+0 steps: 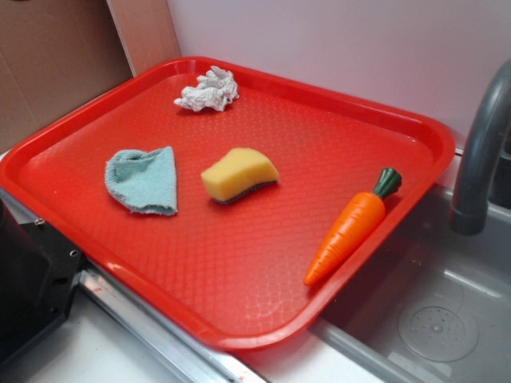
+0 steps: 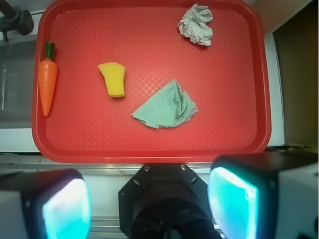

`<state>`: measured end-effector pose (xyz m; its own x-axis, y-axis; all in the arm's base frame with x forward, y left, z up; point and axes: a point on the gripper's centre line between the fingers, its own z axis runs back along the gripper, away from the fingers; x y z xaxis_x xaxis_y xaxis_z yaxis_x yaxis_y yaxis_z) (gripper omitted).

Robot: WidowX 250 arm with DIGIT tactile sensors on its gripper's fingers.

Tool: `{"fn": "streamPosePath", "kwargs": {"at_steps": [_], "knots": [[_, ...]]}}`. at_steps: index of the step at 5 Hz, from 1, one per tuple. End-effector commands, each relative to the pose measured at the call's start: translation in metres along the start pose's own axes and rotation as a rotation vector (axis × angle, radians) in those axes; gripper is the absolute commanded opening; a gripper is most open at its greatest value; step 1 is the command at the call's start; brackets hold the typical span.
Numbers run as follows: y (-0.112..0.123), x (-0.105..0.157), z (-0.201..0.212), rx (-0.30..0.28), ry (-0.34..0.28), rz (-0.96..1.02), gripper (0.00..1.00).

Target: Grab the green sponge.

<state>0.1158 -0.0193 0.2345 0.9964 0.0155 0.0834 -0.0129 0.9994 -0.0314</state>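
Small wedge-shaped yellow foam sponge [image 2: 113,78], green scouring face down, is seen mid-tray, between carrot and teal cloth. Hand [image 2: 149,204] is spread, held off tray's near edge; sponge lies ahead-left, long axis running away.

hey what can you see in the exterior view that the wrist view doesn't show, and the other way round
Only the exterior view shows the green sponge's dark scouring layer on its underside, plus the sink basin beside the tray. Only the wrist view shows the gripper, open, back from the tray's near edge. Both show the red tray holding the sponge, the carrot, the teal cloth and the white rag, all lying apart.
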Motion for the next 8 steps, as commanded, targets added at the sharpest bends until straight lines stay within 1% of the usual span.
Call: {"fn": "streamPosePath", "kwargs": {"at_steps": [1,2,3,4,5,6,7,8], "knots": [[0.000,0.000,0.000,0.000,0.000,0.000,1.00],[-0.007,0.010,-0.015,-0.011,-0.007,0.068,1.00],[-0.015,0.024,-0.036,-0.044,-0.027,0.141,1.00],[-0.020,0.045,-0.063,-0.013,-0.064,0.215,1.00],[-0.029,0.066,-0.103,-0.038,-0.083,0.182,1.00],[-0.027,0.080,-0.136,-0.014,-0.058,0.165,1.00],[-0.032,0.094,-0.171,-0.034,-0.037,0.118,1.00],[-0.041,0.098,-0.196,-0.074,-0.005,0.059,1.00]]}}
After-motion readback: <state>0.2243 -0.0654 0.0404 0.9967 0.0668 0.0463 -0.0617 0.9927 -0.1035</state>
